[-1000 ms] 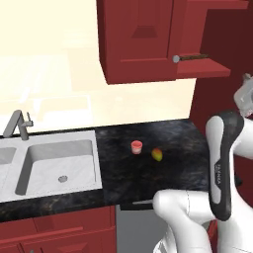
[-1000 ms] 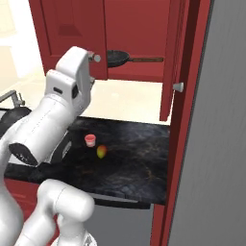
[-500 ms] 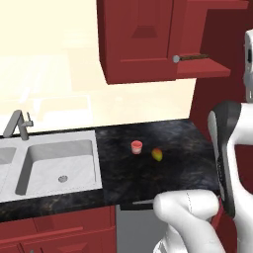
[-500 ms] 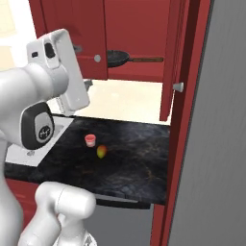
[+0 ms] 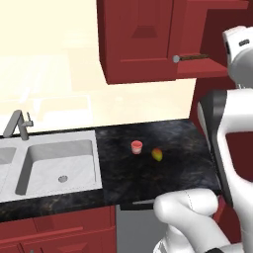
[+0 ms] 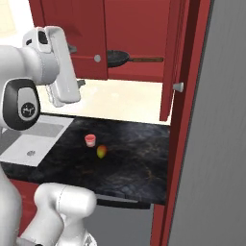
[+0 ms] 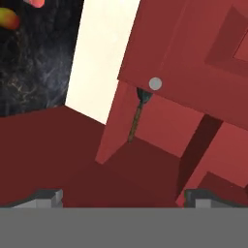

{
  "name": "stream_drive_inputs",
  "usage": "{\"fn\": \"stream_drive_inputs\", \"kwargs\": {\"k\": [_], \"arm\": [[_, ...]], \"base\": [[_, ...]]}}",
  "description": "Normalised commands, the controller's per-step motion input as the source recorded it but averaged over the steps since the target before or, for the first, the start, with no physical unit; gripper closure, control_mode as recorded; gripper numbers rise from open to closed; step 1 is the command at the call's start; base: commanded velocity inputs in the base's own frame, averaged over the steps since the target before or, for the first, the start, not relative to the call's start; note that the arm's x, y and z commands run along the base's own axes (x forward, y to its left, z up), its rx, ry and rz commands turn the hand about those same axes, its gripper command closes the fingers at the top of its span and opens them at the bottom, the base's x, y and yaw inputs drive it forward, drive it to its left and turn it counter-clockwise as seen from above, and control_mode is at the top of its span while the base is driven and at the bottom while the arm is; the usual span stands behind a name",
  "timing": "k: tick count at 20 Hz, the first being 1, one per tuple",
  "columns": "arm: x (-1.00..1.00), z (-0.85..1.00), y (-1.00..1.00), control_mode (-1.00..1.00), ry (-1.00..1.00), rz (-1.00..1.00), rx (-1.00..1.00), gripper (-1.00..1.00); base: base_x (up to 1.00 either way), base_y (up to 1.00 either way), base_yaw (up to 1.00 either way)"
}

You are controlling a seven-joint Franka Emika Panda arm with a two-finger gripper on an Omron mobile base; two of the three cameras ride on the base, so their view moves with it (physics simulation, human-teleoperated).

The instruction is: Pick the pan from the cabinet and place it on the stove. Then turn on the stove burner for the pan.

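Left base view: the cabinet (image 5: 143,39) hangs above the dark surface (image 5: 163,168); a brown handle protrudes behind its knob. Right base view: the pan (image 6: 119,58) rests on the cabinet shelf — door open, arm raised beside it. Hand view: jaws of the gripper (image 7: 121,196) stand apart, holding nothing — pan handle ahead.
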Motion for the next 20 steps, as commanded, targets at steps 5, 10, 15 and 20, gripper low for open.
{"fn": "stream_drive_inputs", "kwargs": {"k": [5, 10, 15, 20], "arm": [[-0.02, -0.32, 0.13, -1.00, -0.15, 0.10, 0.32, -1.00], [0.00, -0.08, 0.26, -1.00, -0.07, 0.02, 0.33, -1.00], [0.00, 0.11, 0.31, -1.00, -0.04, -0.01, 0.29, -1.00], [0.00, 0.14, 0.52, -1.00, -0.01, -0.07, 0.28, -1.00]], "base": [[0.00, 0.00, 0.00], [0.00, 0.00, 0.00], [0.00, 0.00, 0.00], [0.00, 0.00, 0.00]]}}
